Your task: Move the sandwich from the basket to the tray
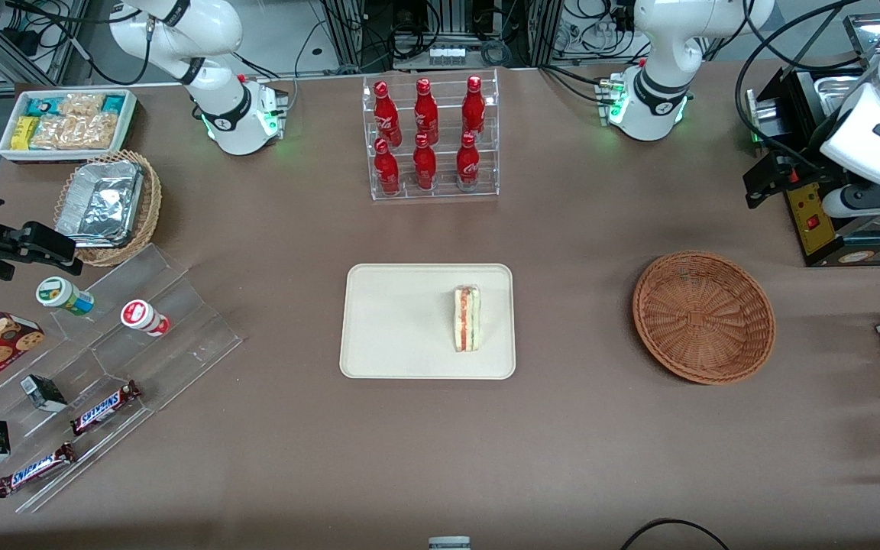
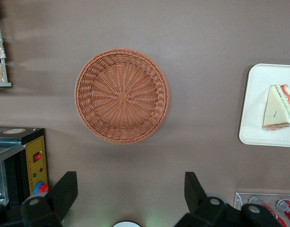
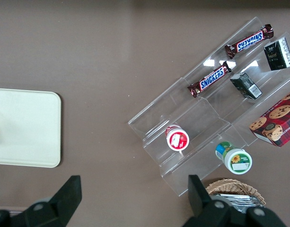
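Observation:
The sandwich (image 1: pixel 467 318) lies on the cream tray (image 1: pixel 386 321), toward the side of the tray nearest the basket, with its red and green filling edge showing. It also shows in the left wrist view (image 2: pixel 279 108), on the tray (image 2: pixel 258 118). The reddish-brown wicker basket (image 1: pixel 703 315) (image 2: pixel 121 95) sits empty on the table beside the tray, toward the working arm's end. My left gripper (image 1: pixel 762 187) (image 2: pixel 130 189) is open and empty. It hangs high above the table, farther from the front camera than the basket, next to a black appliance.
A black appliance with a yellow panel (image 1: pixel 829 221) stands by the gripper. A clear rack of red bottles (image 1: pixel 431 137) stands farther back than the tray. A clear stepped stand with snacks (image 1: pixel 104 367), a tan basket of foil containers (image 1: pixel 108 206) and a white snack bin (image 1: pixel 66 122) lie toward the parked arm's end.

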`<state>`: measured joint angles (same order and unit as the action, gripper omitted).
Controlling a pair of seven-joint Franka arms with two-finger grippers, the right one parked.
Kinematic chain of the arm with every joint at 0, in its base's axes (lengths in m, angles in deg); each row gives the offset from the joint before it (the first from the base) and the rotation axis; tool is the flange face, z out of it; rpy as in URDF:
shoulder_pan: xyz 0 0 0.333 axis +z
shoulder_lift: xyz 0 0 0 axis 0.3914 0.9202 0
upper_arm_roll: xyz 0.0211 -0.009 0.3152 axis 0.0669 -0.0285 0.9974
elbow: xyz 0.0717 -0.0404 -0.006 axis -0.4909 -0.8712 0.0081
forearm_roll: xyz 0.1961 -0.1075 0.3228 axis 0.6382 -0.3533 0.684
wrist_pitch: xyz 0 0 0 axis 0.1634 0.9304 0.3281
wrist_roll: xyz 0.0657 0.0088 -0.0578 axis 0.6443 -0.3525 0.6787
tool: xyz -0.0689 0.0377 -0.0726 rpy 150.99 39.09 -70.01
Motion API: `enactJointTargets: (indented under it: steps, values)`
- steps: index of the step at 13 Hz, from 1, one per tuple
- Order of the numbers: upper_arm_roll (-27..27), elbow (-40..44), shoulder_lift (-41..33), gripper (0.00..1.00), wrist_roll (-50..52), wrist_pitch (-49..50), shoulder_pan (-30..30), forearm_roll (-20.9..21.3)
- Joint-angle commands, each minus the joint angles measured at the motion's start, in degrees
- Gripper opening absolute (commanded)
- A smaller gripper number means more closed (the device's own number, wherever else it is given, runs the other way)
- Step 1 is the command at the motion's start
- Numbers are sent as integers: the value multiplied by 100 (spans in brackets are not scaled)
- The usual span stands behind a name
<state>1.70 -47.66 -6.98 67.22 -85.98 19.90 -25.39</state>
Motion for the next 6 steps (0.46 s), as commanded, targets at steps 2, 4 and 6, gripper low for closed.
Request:
enactJointTargets:
  steps: [2, 4, 6]
  values:
    - [-7, -158, -124, 100, -106, -157, -10, -187]
    - [-7, -184, -194, 100, -106, -149, -45, -188]
    - [-7, -184, -185, 100, -98, -167, -45, -206]
